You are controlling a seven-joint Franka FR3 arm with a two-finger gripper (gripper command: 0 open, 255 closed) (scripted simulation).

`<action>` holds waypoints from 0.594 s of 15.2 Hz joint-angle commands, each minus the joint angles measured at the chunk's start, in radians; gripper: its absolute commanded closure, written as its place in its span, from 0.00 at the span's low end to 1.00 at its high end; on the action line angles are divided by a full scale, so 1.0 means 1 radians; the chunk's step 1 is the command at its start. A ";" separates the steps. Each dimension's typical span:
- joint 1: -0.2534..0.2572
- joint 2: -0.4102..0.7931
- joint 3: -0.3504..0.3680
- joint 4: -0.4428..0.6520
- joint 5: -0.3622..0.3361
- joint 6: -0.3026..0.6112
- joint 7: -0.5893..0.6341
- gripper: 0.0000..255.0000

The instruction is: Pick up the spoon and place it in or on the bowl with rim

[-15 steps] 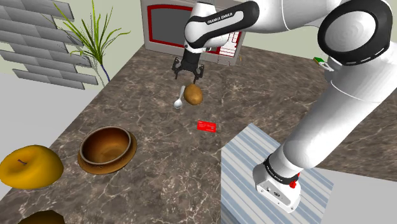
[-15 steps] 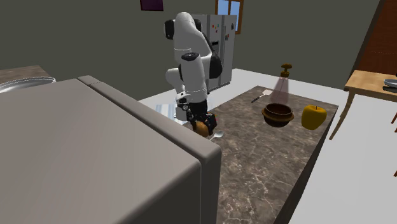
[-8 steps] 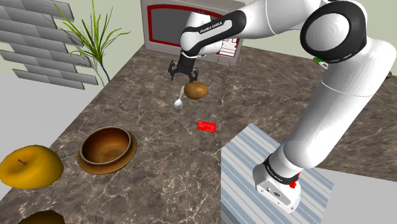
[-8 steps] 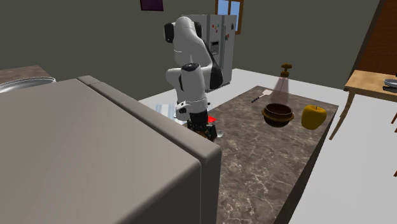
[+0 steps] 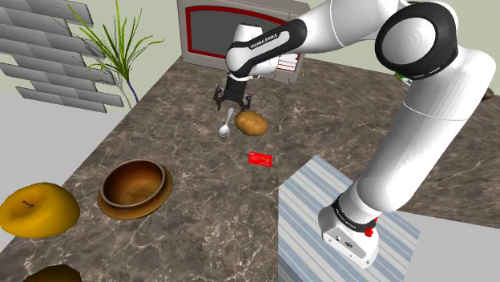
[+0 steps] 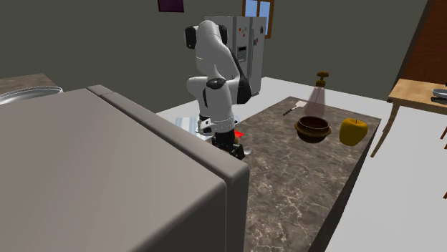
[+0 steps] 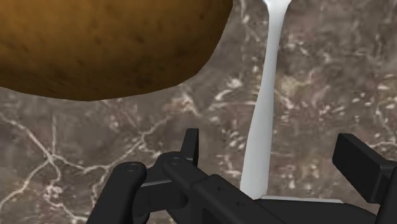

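Observation:
A white spoon (image 5: 227,127) lies on the dark marble counter, its handle (image 7: 267,95) running out from between my fingers. My black gripper (image 5: 231,102) stands low over that handle, open. In the wrist view the gripper (image 7: 277,156) has one finger on each side of the handle, and neither finger touches it. A brown potato (image 5: 251,122) rests right beside the spoon, close to one finger (image 7: 191,143). The brown rimmed bowl (image 5: 135,187) sits far off toward the shoulder view's lower left. It also stands on the counter's far part in the second exterior view (image 6: 313,129).
A small red card (image 5: 260,159) lies between the potato and the striped stand top (image 5: 320,208). A big yellow fruit (image 5: 36,210) sits beside the bowl. A plant (image 5: 120,40) and a red-framed appliance (image 5: 232,32) stand at the back. A grey block (image 6: 107,179) fills the second exterior view's foreground.
The gripper has swung off the potato toward the shoulder view's left and come down over the spoon's handle, staying open. The potato has shifted slightly.

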 commanded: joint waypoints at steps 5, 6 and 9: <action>0.000 0.000 0.000 0.000 0.000 0.000 0.000 1.00; 0.000 0.000 0.000 0.000 0.000 0.000 0.000 1.00; 0.000 0.000 0.000 0.000 0.000 0.000 0.000 1.00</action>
